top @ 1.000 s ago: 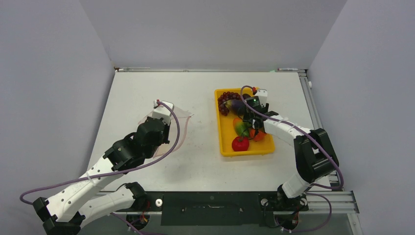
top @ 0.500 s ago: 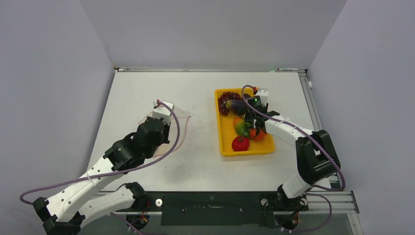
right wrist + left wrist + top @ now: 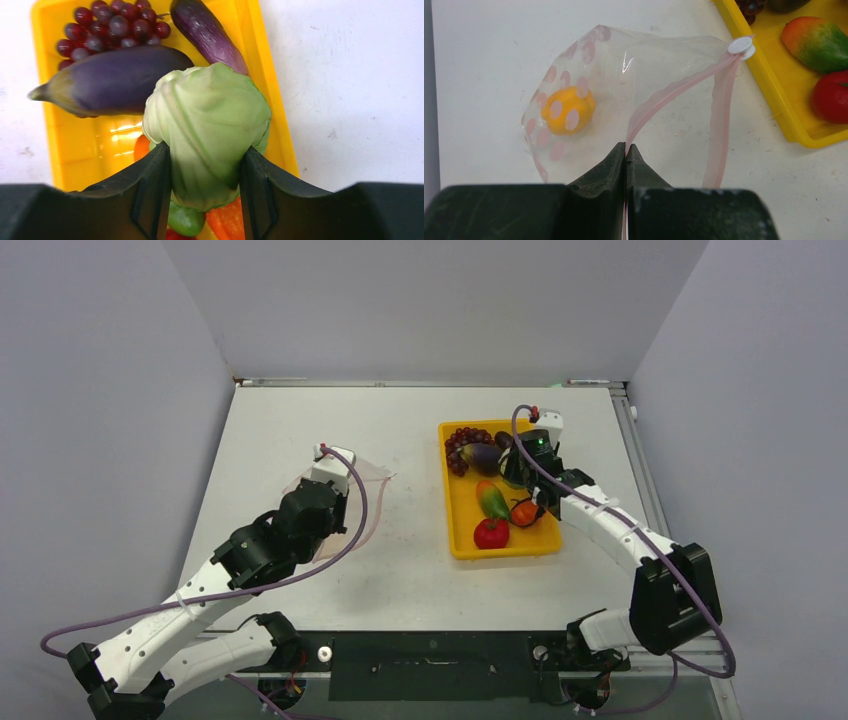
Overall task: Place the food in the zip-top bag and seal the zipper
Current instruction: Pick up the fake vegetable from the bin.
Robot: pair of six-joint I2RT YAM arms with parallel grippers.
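Right wrist view has the right tool (image 3: 206, 150) part-way closed on a pale green cabbage (image 3: 210, 115), one finger pressed to each side of it, over the far end of the yellow tray (image 3: 100, 155). Behind the cabbage lie two purple eggplants (image 3: 115, 77), and a dark red grape bunch (image 3: 110, 27) sits in the tray's far left corner. Orange and green pieces show under the cabbage, too hidden to name. From the left wrist, the left tool (image 3: 626, 150) is fully closed, its tips pinching the pink zipper (image 3: 674, 90) of the clear bag (image 3: 649, 60). The bag's mouth gapes open towards the tray, with a white slider at the zipper's far end. One yellow piece (image 3: 566, 110) already lies inside the bag. A mango (image 3: 819, 42) and a red tomato (image 3: 831, 97) rest in the near part of the tray. From above, the bag lies on the white surface (image 3: 400, 570), left of the tray and apart from it.
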